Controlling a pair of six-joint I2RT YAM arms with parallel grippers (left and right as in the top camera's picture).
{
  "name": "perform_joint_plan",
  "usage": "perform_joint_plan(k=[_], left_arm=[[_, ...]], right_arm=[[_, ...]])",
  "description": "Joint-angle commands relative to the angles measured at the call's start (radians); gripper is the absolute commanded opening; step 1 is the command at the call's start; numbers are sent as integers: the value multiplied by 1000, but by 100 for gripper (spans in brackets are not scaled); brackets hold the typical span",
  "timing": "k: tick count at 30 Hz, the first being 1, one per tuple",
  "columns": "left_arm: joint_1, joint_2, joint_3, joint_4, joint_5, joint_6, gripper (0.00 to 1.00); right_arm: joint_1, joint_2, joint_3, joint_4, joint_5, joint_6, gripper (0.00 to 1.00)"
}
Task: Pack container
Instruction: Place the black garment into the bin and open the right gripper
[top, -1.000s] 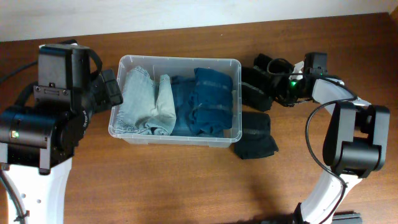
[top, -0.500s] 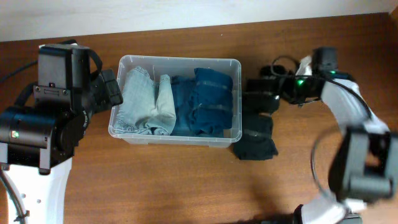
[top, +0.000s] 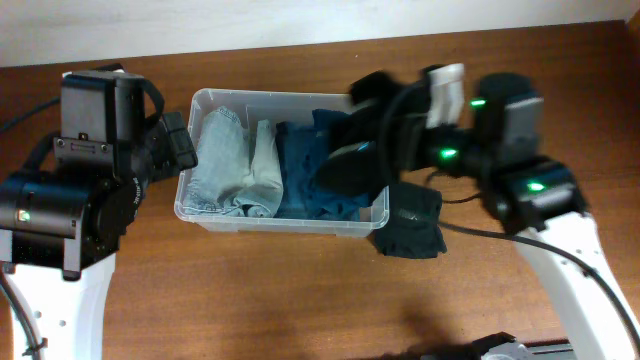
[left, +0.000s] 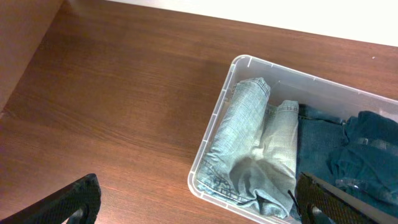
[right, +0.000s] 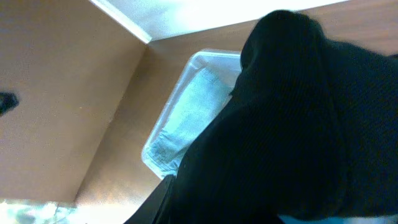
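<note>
Obscured and cropped parts, all three views.
Overhead: right gripper (top: 372, 135) and black garment (top: 348, 165) smeared by motion blur, outlines unreadable; the cloth covers part of the dark jeans (top: 300, 175). Right wrist: garment fills much of the frame, fingers buried under it, only the left end of the container (right: 198, 59) shows. Left wrist: left gripper (left: 199, 210) fingers (left: 69, 200) cropped at bottom edge; container's right end cut off.

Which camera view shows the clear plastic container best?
The overhead view: it shows the container almost whole, though a black garment covers part of its right side. The left wrist view shows all but its right end; the right wrist view, only its left end behind that garment.
</note>
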Motion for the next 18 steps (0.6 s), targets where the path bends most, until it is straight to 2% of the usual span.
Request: perform_joint_plan(k=[1,8,18], left_arm=[[3,2,2,2,-14,-10,100],[3,2,2,2,-14,-10,99],[3,2,2,2,-14,-10,99]], right_arm=[[173,41,5,105,-16,-11,24],[364,127,5,328,30,-33,24],[357,417,5,442,56,-114,24]])
